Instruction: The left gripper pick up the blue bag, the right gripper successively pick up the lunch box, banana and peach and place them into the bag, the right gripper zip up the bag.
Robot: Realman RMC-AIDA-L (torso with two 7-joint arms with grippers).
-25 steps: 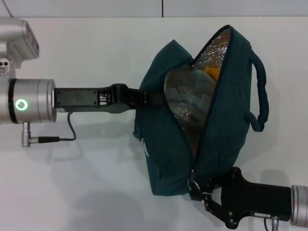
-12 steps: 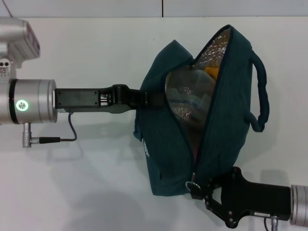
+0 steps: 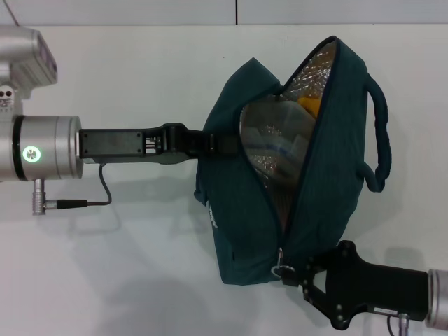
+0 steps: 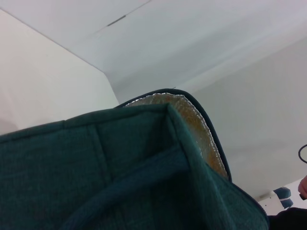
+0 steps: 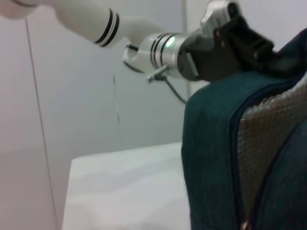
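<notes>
The blue bag [image 3: 238, 210] hangs open over the table, its silver foil lining showing. Inside I see the clear lunch box [image 3: 280, 143] and a yellow bit of the banana [image 3: 310, 105]; the peach is hidden. My left gripper [image 3: 222, 145] reaches in from the left and is shut on the bag's near side by its handle. That same teal fabric [image 4: 96, 167] fills the lower part of the left wrist view. My right gripper [image 3: 290, 275] is at the bag's near end, shut on the ring zipper pull [image 3: 280, 269]. The right wrist view shows the bag [image 5: 211, 143] close up.
The white table [image 3: 126, 266] spreads under and left of the bag. The left arm's cable [image 3: 98, 192] loops below its silver wrist [image 3: 45, 147]. The bag's far handle [image 3: 378, 140] sticks out to the right.
My right gripper has shifted slightly to the right at the bag's near end. The bag and the left arm have stayed in place.
</notes>
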